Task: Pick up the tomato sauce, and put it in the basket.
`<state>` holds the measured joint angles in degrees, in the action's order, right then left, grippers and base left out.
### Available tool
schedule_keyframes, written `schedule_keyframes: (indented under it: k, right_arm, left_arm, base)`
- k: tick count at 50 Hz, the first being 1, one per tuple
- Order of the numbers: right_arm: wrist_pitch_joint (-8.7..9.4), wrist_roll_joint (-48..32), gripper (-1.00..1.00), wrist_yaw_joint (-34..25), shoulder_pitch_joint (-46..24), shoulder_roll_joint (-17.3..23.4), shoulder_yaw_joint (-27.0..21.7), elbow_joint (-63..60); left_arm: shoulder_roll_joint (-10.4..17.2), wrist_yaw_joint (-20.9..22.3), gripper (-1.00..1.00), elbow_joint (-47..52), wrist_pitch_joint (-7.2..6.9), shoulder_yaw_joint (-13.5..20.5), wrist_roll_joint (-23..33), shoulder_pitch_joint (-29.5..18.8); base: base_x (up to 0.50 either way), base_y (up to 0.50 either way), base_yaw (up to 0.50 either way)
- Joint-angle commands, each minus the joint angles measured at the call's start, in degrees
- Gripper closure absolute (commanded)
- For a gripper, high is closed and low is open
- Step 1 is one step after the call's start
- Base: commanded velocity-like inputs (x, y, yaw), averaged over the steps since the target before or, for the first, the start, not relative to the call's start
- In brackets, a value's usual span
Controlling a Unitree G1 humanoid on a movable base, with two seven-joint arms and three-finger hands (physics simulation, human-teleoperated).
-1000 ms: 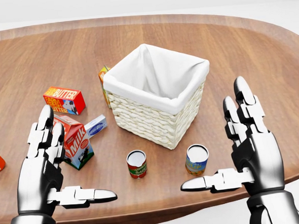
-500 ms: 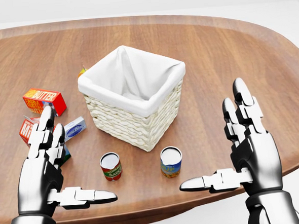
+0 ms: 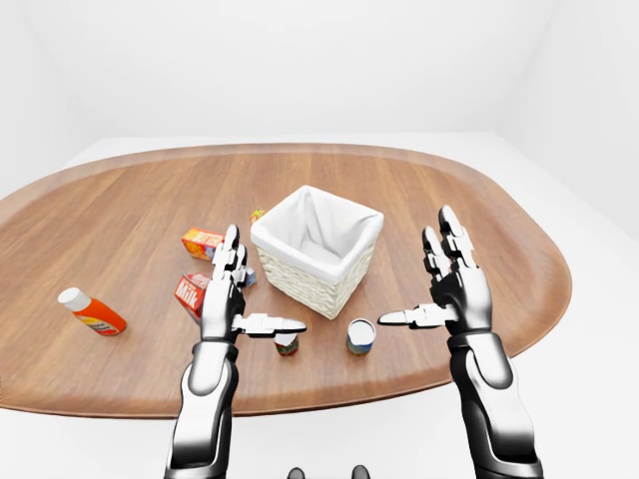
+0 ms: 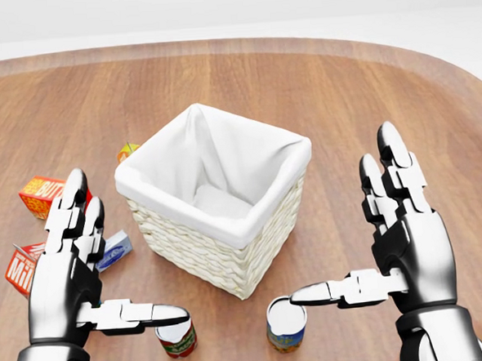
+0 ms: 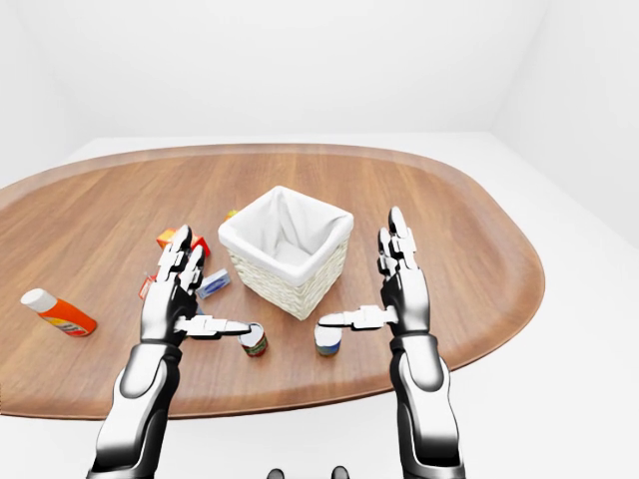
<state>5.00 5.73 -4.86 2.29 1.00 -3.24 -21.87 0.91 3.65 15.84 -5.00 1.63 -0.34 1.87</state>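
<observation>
Our whole head view has shifted: the wicker basket now fills the centre and looks larger than half a second ago, while the two cans have slid to the bottom edge. Since everything moves together, we read this as our base and camera closing on the table, not the objects moving.

Our left hand and right hand sit in the same frame positions as before, fingers spread, thumbs pointing inward, holding nothing.

The red-labelled can, which we take to be the tomato sauce, stands at bottom centre-left, partly hidden under our left thumb. The blue-labelled can stands just right of it, below our right thumb. The butter box and milk carton have drifted to the left edge; the orange bottle shows only in the eye views.

We judge the sauce is now within closer reach, though no grasp has begun.
</observation>
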Motion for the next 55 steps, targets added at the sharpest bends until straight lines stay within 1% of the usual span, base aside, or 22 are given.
schedule_keyframes:
  k: [1, 4, 8, 22, 24, 31, 55]
  right_arm:
    - [0.0, 0.29, -1.0, 0.28, 0.34, -0.04, -0.01, 0.07]
    - [0.0, 0.04, -1.0, 0.05, 0.47, 0.15, 0.23, -0.1]
    - [0.0, 0.04, -1.0, -0.17, 0.41, 0.08, 0.14, 0.3]
    - [0.0, -0.04, -1.0, 0.34, 0.39, 0.01, 0.21, 0.25]
    - [0.0, 1.42, -1.0, -1.41, 1.22, 0.08, 0.37, -0.25]
    - [0.0, -1.63, -1.0, 0.49, 0.05, 0.06, 0.45, 2.61]
    - [0.0, -1.56, -1.0, 0.11, 0.39, -0.05, 0.63, 2.07]
  left_arm:
    - [0.0, 0.01, -1.0, -0.12, 0.0, 0.03, 0.02, 0.41]
    - [0.0, -0.01, -1.0, -0.49, 0.0, 0.06, 0.03, 0.31]
    - [-0.03, -0.05, -1.0, -0.11, 0.0, -0.06, 0.08, 0.46]
    - [0.01, -0.02, -1.0, -0.2, 0.0, 0.04, 0.04, 0.36]
    - [0.0, -0.01, -1.0, -0.55, 0.0, 0.01, 0.07, 0.37]
    - [0.0, 0.05, -1.0, -0.91, 0.0, 0.04, 0.02, 0.34]
    - [0.03, 0.0, -1.0, -1.2, 0.0, 0.06, 0.24, 0.34]
  base:
    - [0.0, 0.0, 0.0]
    - [0.0, 0.0, 0.0]
    - [0.0, -0.5, 0.0]
    - [0.0, 0.0, 0.0]
    - [0.0, 0.0, 0.0]
    - [0.47, 0.0, 0.0]
    - [0.0, 0.0, 0.0]
